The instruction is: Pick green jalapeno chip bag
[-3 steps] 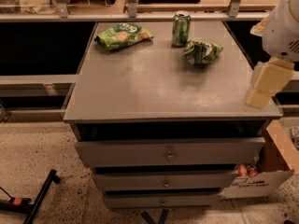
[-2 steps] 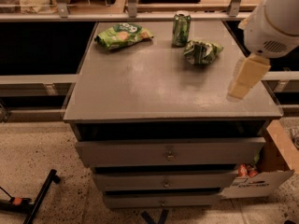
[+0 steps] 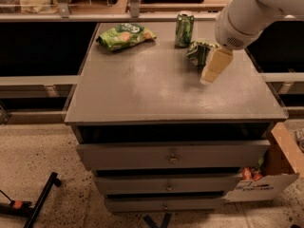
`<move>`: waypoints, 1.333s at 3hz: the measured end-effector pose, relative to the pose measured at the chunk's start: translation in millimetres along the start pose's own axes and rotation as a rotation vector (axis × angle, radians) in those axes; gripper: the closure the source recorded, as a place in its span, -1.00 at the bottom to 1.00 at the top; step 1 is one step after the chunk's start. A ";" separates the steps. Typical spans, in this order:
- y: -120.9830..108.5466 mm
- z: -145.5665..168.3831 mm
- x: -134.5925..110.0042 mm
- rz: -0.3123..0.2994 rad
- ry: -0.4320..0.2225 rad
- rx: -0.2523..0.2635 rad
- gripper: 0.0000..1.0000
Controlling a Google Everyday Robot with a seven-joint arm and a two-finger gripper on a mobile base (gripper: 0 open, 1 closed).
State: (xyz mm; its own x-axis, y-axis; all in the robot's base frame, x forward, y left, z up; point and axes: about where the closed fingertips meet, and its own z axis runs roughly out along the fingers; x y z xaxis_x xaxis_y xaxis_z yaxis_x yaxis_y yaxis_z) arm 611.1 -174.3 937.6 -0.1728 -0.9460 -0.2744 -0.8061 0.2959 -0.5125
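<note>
The green jalapeno chip bag (image 3: 198, 52) is a small scrunched dark-green shiny bag lying on the grey cabinet top (image 3: 142, 84), right of centre near the back. My white arm reaches in from the upper right. My gripper (image 3: 215, 66) with its cream-coloured finger hangs just in front of and right of the bag, covering its right part. A flatter lime-green bag (image 3: 124, 35) lies at the back left. An upright green drink can (image 3: 184, 29) stands just behind the dark-green bag.
The cabinet has three drawers (image 3: 171, 156) below its top. A cardboard box (image 3: 273, 175) stands on the floor at the lower right. A black stand leg (image 3: 40, 203) lies on the floor at the lower left. Shelving runs behind the cabinet.
My arm and gripper have moved left and toward the back, from the cabinet's right edge to beside the dark-green bag. The bags and can have not moved.
</note>
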 end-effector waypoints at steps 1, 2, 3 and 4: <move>-27.2 34.7 -12.1 0.015 -0.028 0.014 -1.00; -44.8 62.7 -12.8 0.029 -0.026 0.031 -1.00; -56.4 87.2 -2.0 0.054 0.001 0.034 -1.00; -63.0 103.5 7.2 0.071 0.017 0.030 -0.63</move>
State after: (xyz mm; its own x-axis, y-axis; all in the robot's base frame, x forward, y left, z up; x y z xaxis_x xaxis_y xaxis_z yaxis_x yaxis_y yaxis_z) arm 719.2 -186.0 883.6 -0.2390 -0.9244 -0.2971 -0.7740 0.3662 -0.5166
